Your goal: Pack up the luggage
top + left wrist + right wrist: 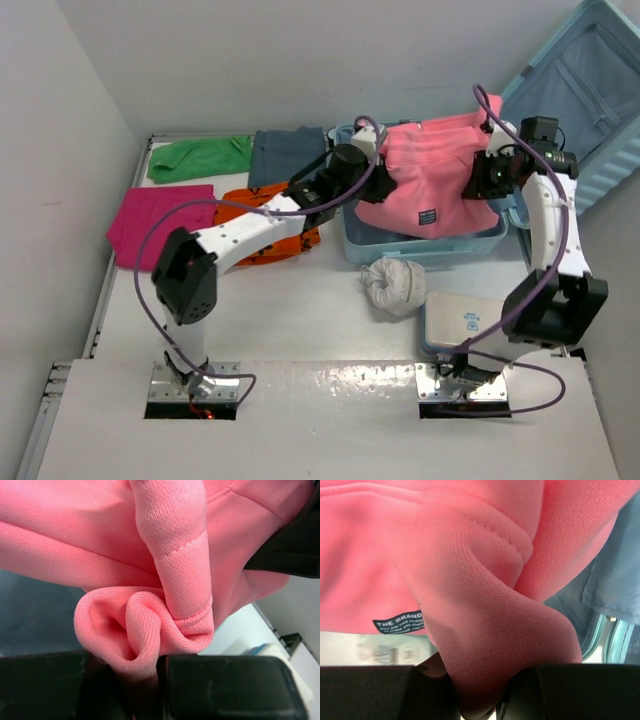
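Note:
The pale blue luggage [420,250] lies open at the back right, its lid [590,90] leaning up to the right. A pink sweatshirt [430,180] with a small dark label hangs over the open shell. My left gripper [378,178] is shut on the sweatshirt's left side; the left wrist view shows a ribbed cuff [145,630] pinched between the fingers. My right gripper [478,182] is shut on the right side; the fabric [485,645] bulges out between the fingers in the right wrist view.
Left of the luggage lie folded clothes: green [200,158], grey-blue [285,155], orange [265,225] and magenta [155,222]. A white bundled cloth [393,284] and a white zip pouch [462,322] lie in front of the luggage.

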### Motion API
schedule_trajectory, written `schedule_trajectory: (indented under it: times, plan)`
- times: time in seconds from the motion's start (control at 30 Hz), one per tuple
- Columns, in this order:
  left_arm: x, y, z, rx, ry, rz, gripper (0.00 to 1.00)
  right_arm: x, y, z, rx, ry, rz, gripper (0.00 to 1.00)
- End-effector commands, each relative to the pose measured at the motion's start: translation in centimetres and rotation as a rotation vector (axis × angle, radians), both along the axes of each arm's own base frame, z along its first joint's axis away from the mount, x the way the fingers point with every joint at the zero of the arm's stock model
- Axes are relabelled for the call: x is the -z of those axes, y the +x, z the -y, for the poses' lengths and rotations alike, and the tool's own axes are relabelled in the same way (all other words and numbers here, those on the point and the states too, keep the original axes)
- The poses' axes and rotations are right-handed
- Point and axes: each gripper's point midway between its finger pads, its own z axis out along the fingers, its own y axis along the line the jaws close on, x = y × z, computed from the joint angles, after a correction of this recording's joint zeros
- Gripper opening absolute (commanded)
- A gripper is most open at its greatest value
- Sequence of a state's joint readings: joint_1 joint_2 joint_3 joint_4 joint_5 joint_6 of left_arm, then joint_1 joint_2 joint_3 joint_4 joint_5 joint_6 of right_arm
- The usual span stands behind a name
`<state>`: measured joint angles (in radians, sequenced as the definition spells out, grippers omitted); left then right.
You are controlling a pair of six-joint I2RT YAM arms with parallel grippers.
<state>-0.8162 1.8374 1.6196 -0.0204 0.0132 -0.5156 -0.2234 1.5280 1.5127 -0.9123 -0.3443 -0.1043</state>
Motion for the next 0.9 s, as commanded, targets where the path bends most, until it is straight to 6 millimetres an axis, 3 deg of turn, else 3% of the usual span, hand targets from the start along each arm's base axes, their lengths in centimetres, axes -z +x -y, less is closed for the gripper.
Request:
schedule_trajectory:
  times: [0.0,0.07,0.1,0.17,0.2,0.27,0.3,0.33,0.37,0.4,0.47,0.5,0.57,0.73,0.77,0.83,0.87]
  plan:
    - [-1.2,1.5,2.1,-0.054,-0.067,0.025,0.0,-0.3,3.8,0.2,-0.105,-0.005,0.115,0.0]
    - [0.3,1.8,2.5,-0.099,-0.037,0.017,0.0,1.2,4.6,0.5,-0.119,-0.007,0.083,0.0]
    - [2.2,2.3,2.4,-0.123,0.0,-0.004,0.0,3.2,5.2,0.8,-0.121,0.0,0.038,0.0]
    - [4.0,3.0,1.9,-0.199,0.045,-0.022,0.0,3.5,6.2,1.2,-0.122,-0.019,0.039,0.0]
    - [5.2,3.1,1.6,-0.212,0.076,-0.039,0.0,5.6,6.5,1.1,-0.124,-0.007,-0.019,0.0]
    - [7.9,3.7,1.1,-0.257,0.134,-0.06,0.0,6.1,7.1,1.5,-0.118,-0.028,-0.037,0.0]
    - [8.7,3.9,0.9,-0.27,0.154,-0.068,0.0,8.3,7.0,1.5,-0.117,-0.021,-0.099,0.0]
    - [8.7,4.0,0.7,-0.274,0.166,-0.057,0.0,9.0,6.9,1.6,-0.115,-0.046,-0.125,0.0]
    - [10.1,4.2,0.3,-0.295,0.193,-0.065,0.0,10.4,6.6,1.6,-0.133,-0.056,-0.166,0.0]
    - [11.4,4.0,0.1,-0.294,0.221,-0.082,0.01,11.4,6.6,1.7,-0.145,-0.072,-0.189,0.0]
    - [12.4,4.1,-0.1,-0.302,0.239,-0.089,0.06,12.8,6.6,1.8,-0.156,-0.115,-0.231,0.02]
    - [12.4,4.1,-0.1,-0.302,0.239,-0.089,0.15,13.5,6.6,1.7,-0.16,-0.119,-0.248,0.02]
    - [13.4,4.1,-0.7,-0.296,0.264,-0.098,0.22,14.2,6.7,1.8,-0.156,-0.146,-0.268,0.1]
    - [13.5,4.0,-0.4,-0.252,0.266,-0.103,0.52,14.5,7.4,1.9,-0.126,-0.174,-0.27,0.4]
    - [12.7,4.4,-0.7,-0.247,0.255,-0.088,0.57,14.3,7.3,1.9,-0.114,-0.172,-0.275,0.5]
    - [11.6,4.2,-0.3,-0.221,0.237,-0.072,0.69,13.3,7.1,1.7,-0.11,-0.17,-0.261,0.58]
    - [11.4,4.1,-0.1,-0.202,0.235,-0.06,0.73,12.6,7.0,1.7,-0.097,-0.167,-0.248,0.69]
